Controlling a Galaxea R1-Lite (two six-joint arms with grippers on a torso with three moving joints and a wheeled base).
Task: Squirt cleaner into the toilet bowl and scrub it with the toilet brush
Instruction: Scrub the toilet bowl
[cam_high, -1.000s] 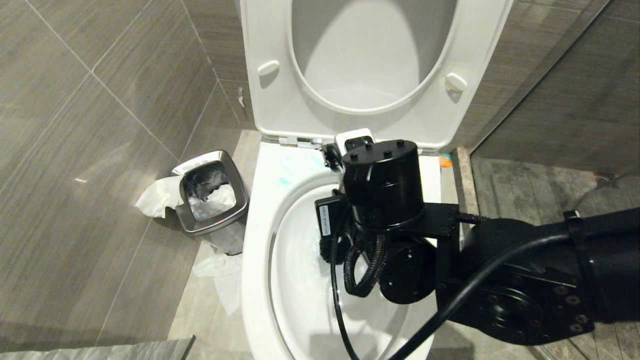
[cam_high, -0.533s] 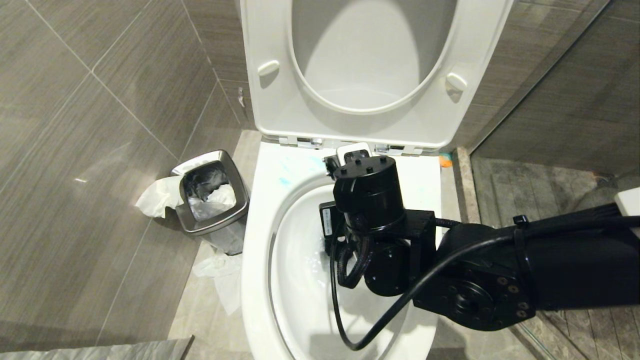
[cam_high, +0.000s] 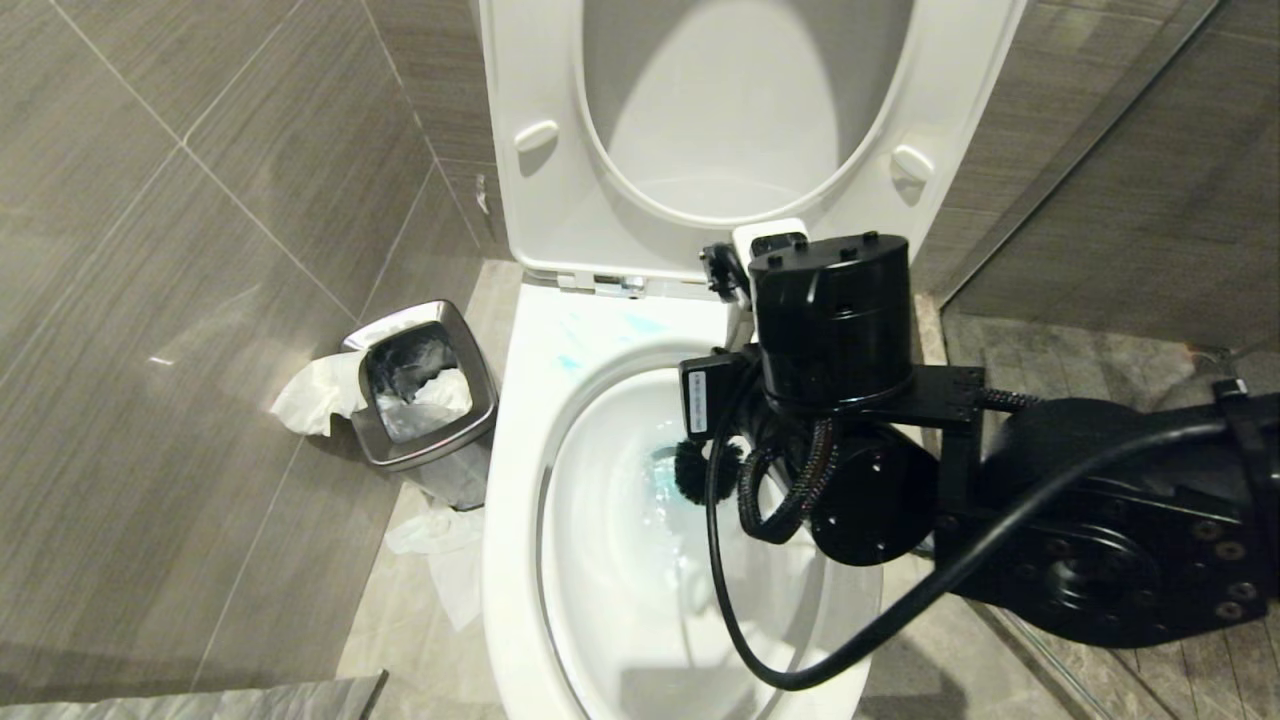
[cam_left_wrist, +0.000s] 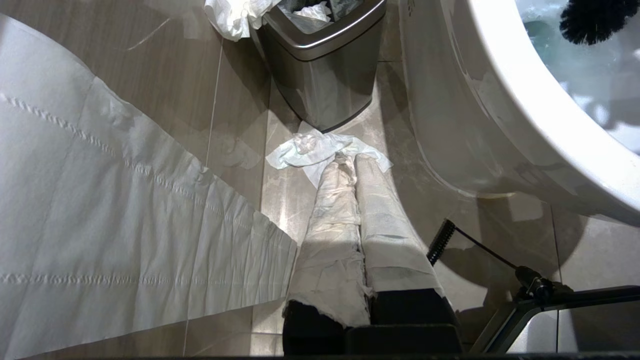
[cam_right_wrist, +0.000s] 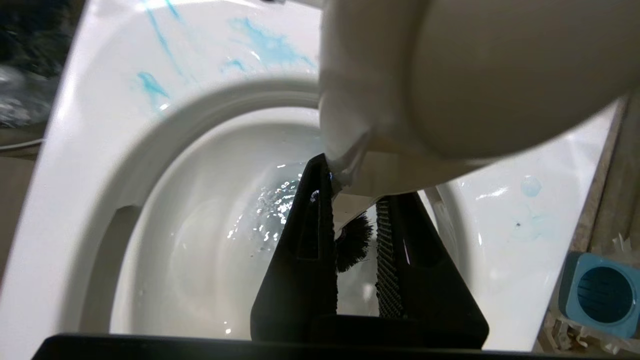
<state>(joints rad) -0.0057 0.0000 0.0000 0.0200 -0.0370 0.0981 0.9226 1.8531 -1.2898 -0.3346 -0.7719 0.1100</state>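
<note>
The toilet bowl (cam_high: 520, 480) stands with its seat and lid raised. Pale blue cleaner (cam_high: 570, 360) streaks the rim, the same cleaner (cam_right_wrist: 270, 47) shows in the right wrist view, and the water is tinted blue. My right arm (cam_high: 830, 320) reaches over the bowl, hiding its own gripper from the head camera. The right gripper (cam_right_wrist: 357, 182) is shut on the toilet brush's white handle (cam_right_wrist: 450, 75). The black bristle head (cam_high: 700, 470) hangs inside the bowl just above the water. My left gripper (cam_left_wrist: 352, 162), its fingers wrapped in white tissue, is shut and parked low beside the bowl.
A chrome waste bin (cam_high: 425, 400) with tissue spilling out stands left of the bowl, and crumpled tissue (cam_high: 440, 560) lies on the floor. A wide sheet of stitched white fabric hangs by the left arm. The blue brush holder (cam_right_wrist: 597, 295) sits right of the bowl.
My right arm dipped a little toward the bowl's middle, then swung up, back and to the right toward the seat hinge. The bristle head shifted right with it. The left arm stayed still.
</note>
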